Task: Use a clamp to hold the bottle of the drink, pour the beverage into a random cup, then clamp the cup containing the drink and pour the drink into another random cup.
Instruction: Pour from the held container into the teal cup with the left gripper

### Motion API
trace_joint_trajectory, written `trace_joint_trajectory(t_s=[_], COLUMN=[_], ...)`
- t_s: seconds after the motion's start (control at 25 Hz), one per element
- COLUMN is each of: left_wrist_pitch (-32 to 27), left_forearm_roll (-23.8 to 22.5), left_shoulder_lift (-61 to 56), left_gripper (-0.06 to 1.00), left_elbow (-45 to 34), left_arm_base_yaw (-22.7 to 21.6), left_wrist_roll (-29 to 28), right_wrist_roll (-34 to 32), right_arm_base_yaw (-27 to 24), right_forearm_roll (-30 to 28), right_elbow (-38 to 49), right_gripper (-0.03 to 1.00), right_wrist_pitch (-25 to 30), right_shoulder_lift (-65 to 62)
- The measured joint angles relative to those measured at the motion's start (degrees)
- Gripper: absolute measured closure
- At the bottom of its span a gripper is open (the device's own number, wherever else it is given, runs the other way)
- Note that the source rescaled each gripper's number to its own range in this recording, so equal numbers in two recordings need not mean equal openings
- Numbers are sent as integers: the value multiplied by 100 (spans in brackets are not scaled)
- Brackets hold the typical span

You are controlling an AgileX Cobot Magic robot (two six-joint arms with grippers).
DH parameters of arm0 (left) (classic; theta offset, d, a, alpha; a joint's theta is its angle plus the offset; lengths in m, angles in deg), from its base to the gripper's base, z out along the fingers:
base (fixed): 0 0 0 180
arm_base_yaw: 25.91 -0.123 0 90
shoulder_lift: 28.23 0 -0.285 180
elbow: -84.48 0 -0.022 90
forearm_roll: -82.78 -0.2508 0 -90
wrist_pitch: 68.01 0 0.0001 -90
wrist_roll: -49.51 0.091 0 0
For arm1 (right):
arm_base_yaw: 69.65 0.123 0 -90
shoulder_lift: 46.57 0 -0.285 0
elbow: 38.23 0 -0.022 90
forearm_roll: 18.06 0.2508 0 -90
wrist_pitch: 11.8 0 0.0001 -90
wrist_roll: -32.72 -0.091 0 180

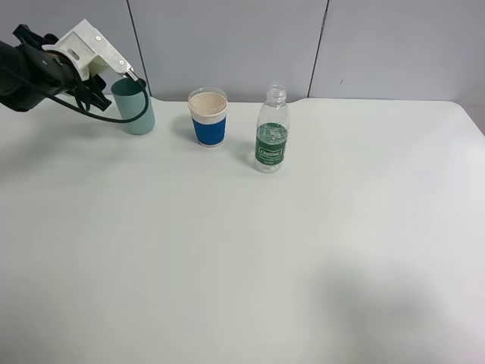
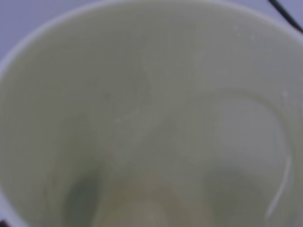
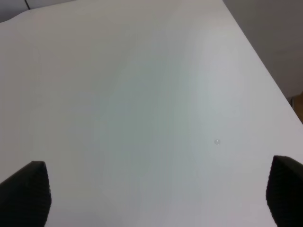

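A teal cup (image 1: 136, 108) stands roughly upright at the back left of the table. My left gripper (image 1: 126, 76) is at its rim, shut on the cup's wall. The left wrist view is filled by the blurred pale inside of this cup (image 2: 151, 118), and no fingers show there. To the right of it stands a blue cup (image 1: 208, 121) with a white rim. The clear bottle (image 1: 271, 136) with a green label stands further right, uncapped and holding a little liquid. My right gripper (image 3: 158, 198) is open over bare table, with nothing between its fingertips (image 3: 26, 194). It is outside the high view.
The white table (image 1: 242, 258) runs wide in front of the three items. Grey wall panels (image 1: 227, 38) close off the back. A black cable (image 1: 91, 114) hangs from the left arm beside the teal cup. The table's right edge (image 3: 265, 71) shows in the right wrist view.
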Motion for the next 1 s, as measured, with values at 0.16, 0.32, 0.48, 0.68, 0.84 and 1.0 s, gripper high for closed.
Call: trace_joint_trajectory(t_s=[0.16, 0.32, 0.48, 0.68, 0.84, 1.0], left_wrist_pitch=[71, 165, 170, 170, 177, 170], left_forearm_roll=[-5, -9, -9, 55, 79, 79], left_shoulder_lift=[12, 12, 18, 87, 96, 167], left_gripper=[92, 92, 92, 92, 92, 92], left_elbow=[0, 0, 12, 266, 343, 343], left_arm_base_yaw=[0, 2, 2, 2, 2, 2], left_wrist_roll=[274, 520, 631, 928, 1157, 1611], right_wrist_roll=[0, 0, 0, 0, 0, 0], right_arm_base_yaw=[0, 0, 0, 0, 0, 0], right_forearm_roll=[0, 0, 0, 0, 0, 0], right_elbow=[0, 0, 0, 0, 0, 0], right_gripper=[2, 2, 2, 2, 2, 2], right_wrist_pitch=[0, 0, 0, 0, 0, 0], right_shoulder_lift=[0, 0, 0, 0, 0, 0])
